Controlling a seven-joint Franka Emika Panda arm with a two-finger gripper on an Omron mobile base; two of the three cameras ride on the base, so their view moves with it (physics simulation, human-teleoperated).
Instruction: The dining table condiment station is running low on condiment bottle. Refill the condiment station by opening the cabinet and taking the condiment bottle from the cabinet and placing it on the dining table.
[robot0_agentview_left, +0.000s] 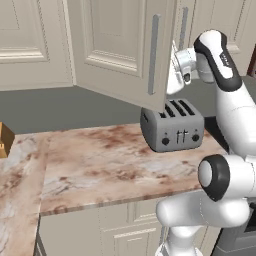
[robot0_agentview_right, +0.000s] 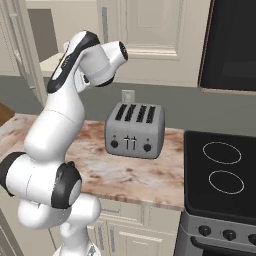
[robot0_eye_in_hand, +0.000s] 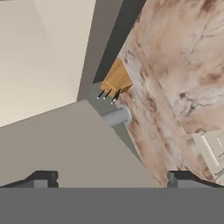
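Note:
The cabinet door (robot0_agentview_left: 120, 50) stands swung out over the counter, its long silver handle (robot0_agentview_left: 153, 55) facing me. My gripper (robot0_agentview_left: 174, 70) is raised just behind the door's free edge, partly hidden by it. In the hand view the gripper (robot0_eye_in_hand: 112, 178) is open, its two dark fingertips (robot0_eye_in_hand: 41, 178) far apart with nothing between them. It looks down along the door's edge (robot0_eye_in_hand: 65, 144), where a grey-white cylinder by the knife block shows. The condiment bottle and the dining table are out of view.
A grey toaster (robot0_agentview_left: 172, 125) stands on the marble counter (robot0_agentview_left: 100, 165) below the hand. A wooden knife block (robot0_eye_in_hand: 117, 81) sits at the counter's far left. A black stove top (robot0_agentview_right: 220, 175) lies to the right of the toaster (robot0_agentview_right: 134, 130).

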